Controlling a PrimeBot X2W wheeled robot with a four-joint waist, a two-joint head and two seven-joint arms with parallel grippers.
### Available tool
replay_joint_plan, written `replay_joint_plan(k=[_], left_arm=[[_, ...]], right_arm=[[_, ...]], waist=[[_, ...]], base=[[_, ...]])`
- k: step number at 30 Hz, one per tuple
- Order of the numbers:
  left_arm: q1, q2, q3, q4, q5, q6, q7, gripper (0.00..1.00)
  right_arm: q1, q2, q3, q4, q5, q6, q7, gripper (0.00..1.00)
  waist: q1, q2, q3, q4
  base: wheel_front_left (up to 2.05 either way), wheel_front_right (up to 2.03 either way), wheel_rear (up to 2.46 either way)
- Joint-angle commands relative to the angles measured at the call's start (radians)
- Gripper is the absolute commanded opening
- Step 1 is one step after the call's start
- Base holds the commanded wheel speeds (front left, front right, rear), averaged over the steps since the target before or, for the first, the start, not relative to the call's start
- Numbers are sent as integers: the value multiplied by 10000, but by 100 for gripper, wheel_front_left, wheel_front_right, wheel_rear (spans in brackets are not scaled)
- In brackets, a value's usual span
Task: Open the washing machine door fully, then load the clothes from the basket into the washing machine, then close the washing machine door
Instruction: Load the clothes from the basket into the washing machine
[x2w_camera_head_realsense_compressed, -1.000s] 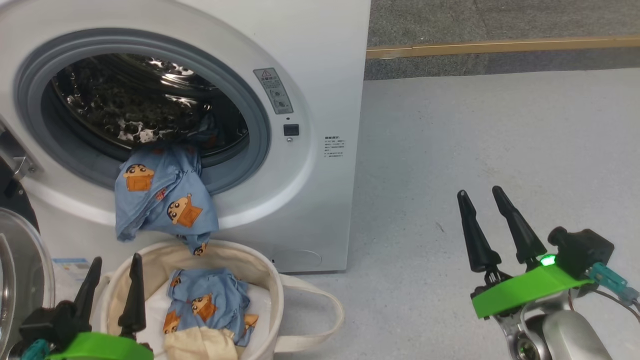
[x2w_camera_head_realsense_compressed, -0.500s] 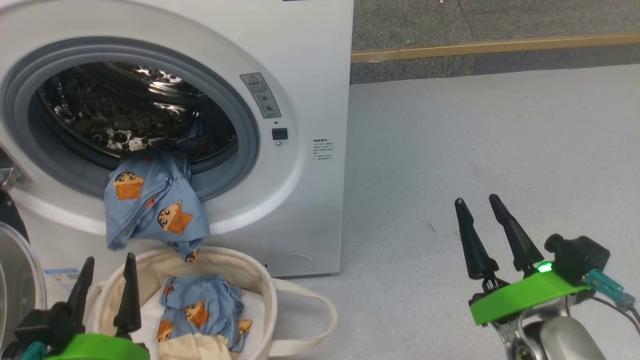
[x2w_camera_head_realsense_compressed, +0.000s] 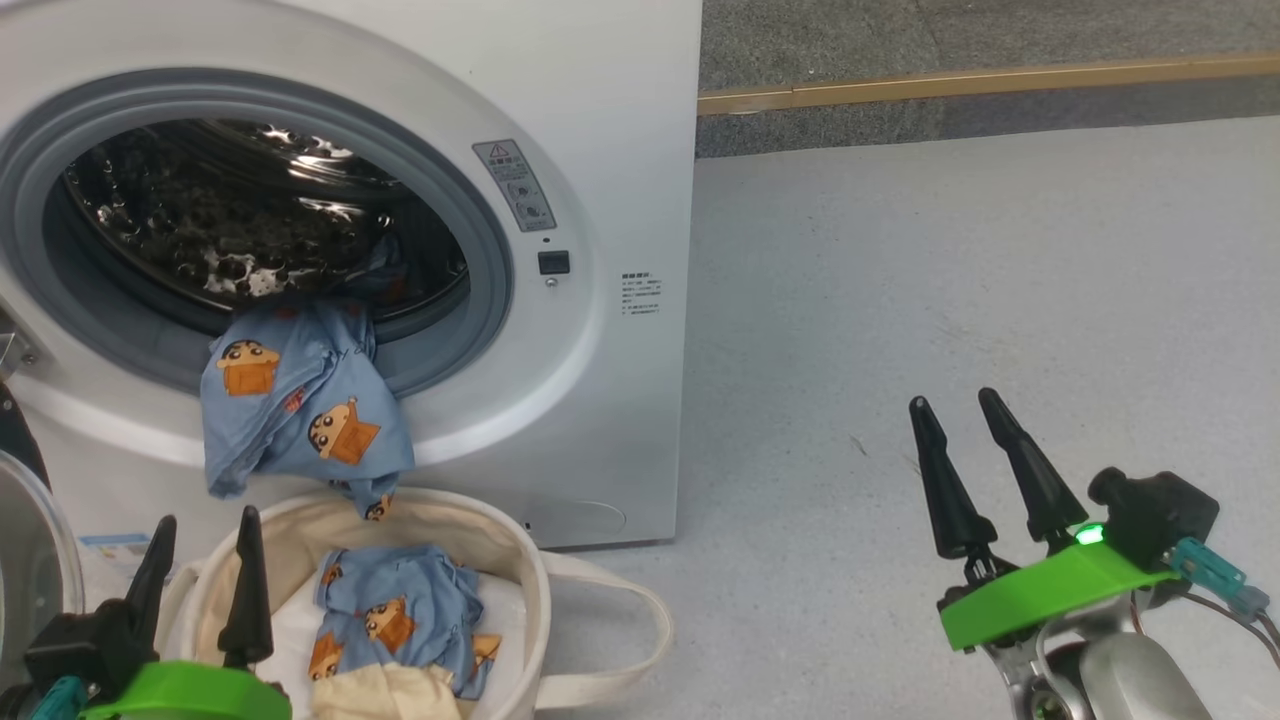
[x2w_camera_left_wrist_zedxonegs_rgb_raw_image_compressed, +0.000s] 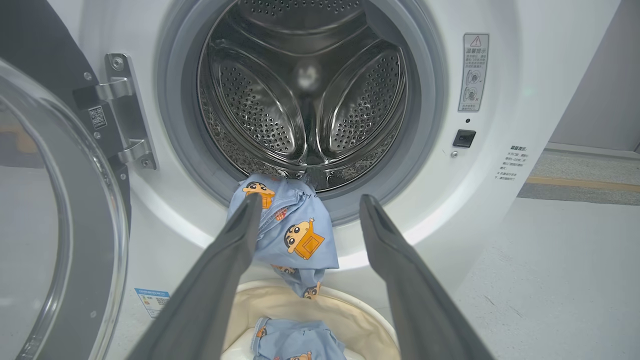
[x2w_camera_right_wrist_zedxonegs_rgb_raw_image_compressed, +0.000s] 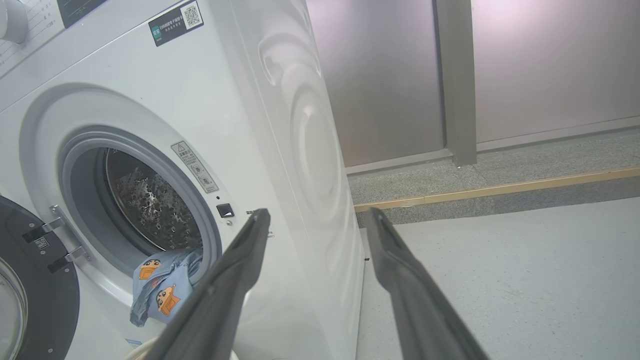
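Both pairs are spread wide and gripping nothing: my left fingers (x2w_camera_head_realsense_compressed: 245, 580) are hovering just short of the round off-white canvas basket (x2w_camera_head_realsense_compressed: 520, 560), and my right fingers (x2w_camera_head_realsense_compressed: 950, 490) are idling over the pale grey floor (x2w_camera_head_realsense_compressed: 900, 250), well apart from everything.

Straight ahead of the left fingers, a light blue bear-print garment (x2w_camera_left_wrist_zedxonegs_rgb_raw_image_compressed: 290, 240) is hanging half out of the white front-loading washing machine (x2w_camera_head_realsense_compressed: 620, 150). Its long axis is running up-down. The top end is lying over the grey gasket (x2w_camera_head_realsense_compressed: 490, 270) into the steel drum (x2w_camera_left_wrist_zedxonegs_rgb_raw_image_compressed: 305, 100), and the bottom end is pointing down at the basket, about touching the rim.

That's what's worrying me. Nothing is pinning it, so I'm guessing it could slide back out. And if the glossy black-rimmed glass door (x2w_camera_left_wrist_zedxonegs_rgb_raw_image_compressed: 55, 200), standing open off to the left of my left fingers, gets shut now, it'll be biting cloth.

A second blue bear-print piece (x2w_camera_head_realsense_compressed: 395, 610) and a cream-beige cloth (x2w_camera_head_realsense_compressed: 385, 695) are sitting in the basket, just beyond my left fingers.
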Motion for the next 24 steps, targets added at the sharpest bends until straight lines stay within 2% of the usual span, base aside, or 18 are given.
replay_joint_plan(k=[1, 11, 15, 24], left_arm=[[-356, 399, 542, -311, 51, 73, -4, 100], [-680, 513, 605, -307, -91, -8, 82, 100], [-1151, 480, 629, -51, -331, -226, 191, 100], [-3128, 604, 209, 2320, -488, -1074, 972, 100]], right_arm=[[-214, -93, 187, -342, -54, 6, -43, 100], [-15, -148, 181, -599, -189, 6, 86, 100], [21, -58, 100, -813, -280, 6, 155, 100], [-250, 257, 59, -1250, -687, 6, 146, 100]], waist=[[0, -1, 7, -12], [0, -1, 172, -98], [0, -1, 510, -213], [0, -1, 1697, -588]], base=[[0, 0, 0], [0, 0, 0], [0, 0, 0], [0, 0, 0]])
